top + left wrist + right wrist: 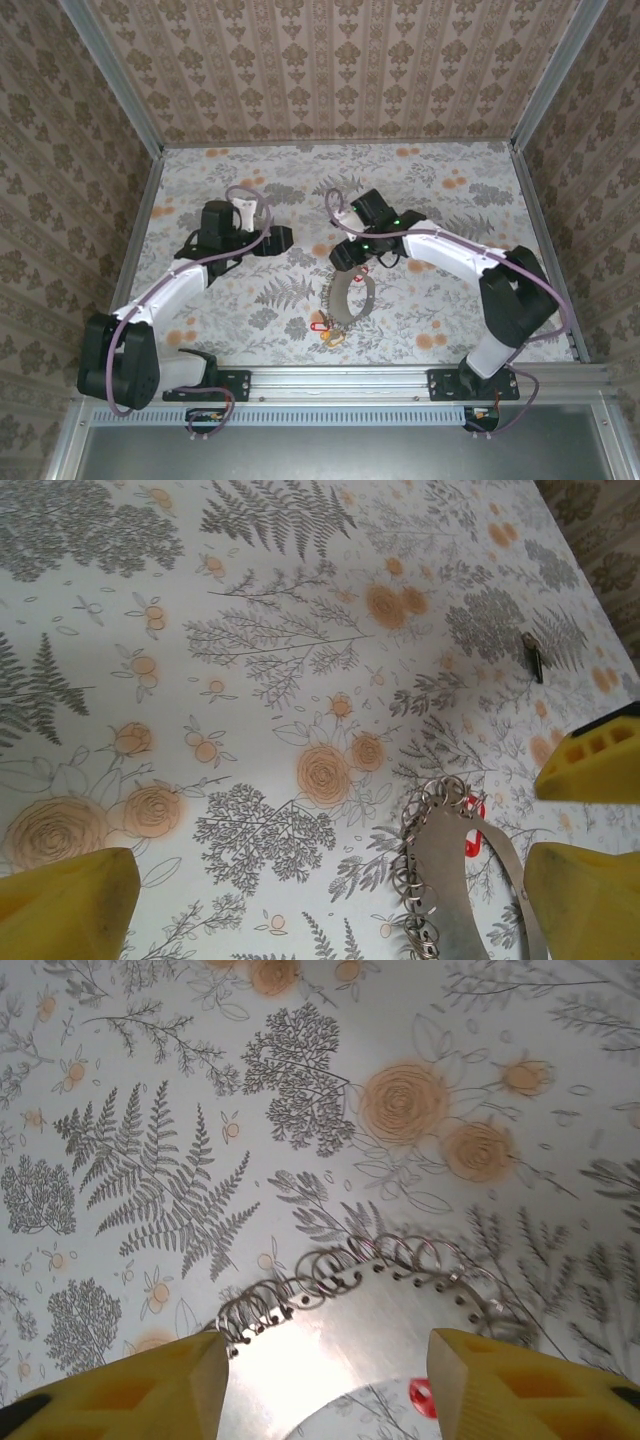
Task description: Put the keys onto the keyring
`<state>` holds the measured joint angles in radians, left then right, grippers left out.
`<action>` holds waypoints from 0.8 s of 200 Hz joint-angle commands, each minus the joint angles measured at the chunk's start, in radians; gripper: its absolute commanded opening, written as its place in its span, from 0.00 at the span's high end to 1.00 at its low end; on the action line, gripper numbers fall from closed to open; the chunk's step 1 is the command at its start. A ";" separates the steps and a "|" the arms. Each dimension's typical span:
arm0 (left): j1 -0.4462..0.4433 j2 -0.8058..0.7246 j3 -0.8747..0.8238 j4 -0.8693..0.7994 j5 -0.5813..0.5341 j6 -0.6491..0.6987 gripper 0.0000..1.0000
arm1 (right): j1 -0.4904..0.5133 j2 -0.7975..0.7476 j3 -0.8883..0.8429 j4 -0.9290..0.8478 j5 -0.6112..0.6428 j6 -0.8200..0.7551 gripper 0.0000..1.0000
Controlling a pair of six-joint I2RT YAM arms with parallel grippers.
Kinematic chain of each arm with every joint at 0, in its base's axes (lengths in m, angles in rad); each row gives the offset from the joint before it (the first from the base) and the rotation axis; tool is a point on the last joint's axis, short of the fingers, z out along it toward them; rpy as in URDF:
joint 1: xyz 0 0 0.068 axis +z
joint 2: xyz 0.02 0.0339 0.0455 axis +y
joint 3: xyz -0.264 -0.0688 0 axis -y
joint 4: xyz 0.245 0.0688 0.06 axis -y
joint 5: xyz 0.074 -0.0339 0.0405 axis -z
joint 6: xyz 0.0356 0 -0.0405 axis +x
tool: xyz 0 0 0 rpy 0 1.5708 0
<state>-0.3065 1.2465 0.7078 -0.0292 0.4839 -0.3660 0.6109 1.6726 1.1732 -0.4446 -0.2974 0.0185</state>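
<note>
My right fingers (120, 1390) straddle the keyring (340, 1310), one on each side; I cannot tell whether they grip it. If they pinch only its edge, the stiff plate could tilt or slip free. My left fingers (65, 900) hang released beside it, and a dark key (535, 658) lies well beyond them on the worktop (250, 730).

You're working in bright, even light from overhead. The table (250, 180) reads pale and a little washed out, and the shadows on it are faint and soft-edged. In the right wrist view, the flat metal of the keyring (380, 1330) catches a broad white sheen that flattens its detail. The yellow fingers (120, 1395) of the right gripper (322, 1385) and those (60, 905) of the left gripper (320, 890) are blurred at the bottom corners, while the surface's print stays crisp. In the top view the frame rails (110, 75) lean inward toward the far edge.
</note>
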 commanded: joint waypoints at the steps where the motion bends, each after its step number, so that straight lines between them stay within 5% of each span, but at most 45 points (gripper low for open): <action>1: 0.046 -0.028 -0.035 0.067 0.064 -0.086 0.00 | 0.029 0.059 0.063 -0.086 -0.025 -0.069 0.49; 47: 0.069 -0.041 -0.057 0.086 0.068 -0.087 0.00 | 0.046 0.123 0.091 -0.086 -0.001 -0.077 0.62; 160: 0.070 -0.063 -0.064 0.083 0.067 -0.079 0.00 | 0.047 0.251 0.168 -0.121 0.087 -0.094 0.66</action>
<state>-0.2401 1.2083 0.6540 0.0387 0.5289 -0.4316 0.6563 1.8900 1.3125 -0.5350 -0.2535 -0.0574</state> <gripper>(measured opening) 0.997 0.339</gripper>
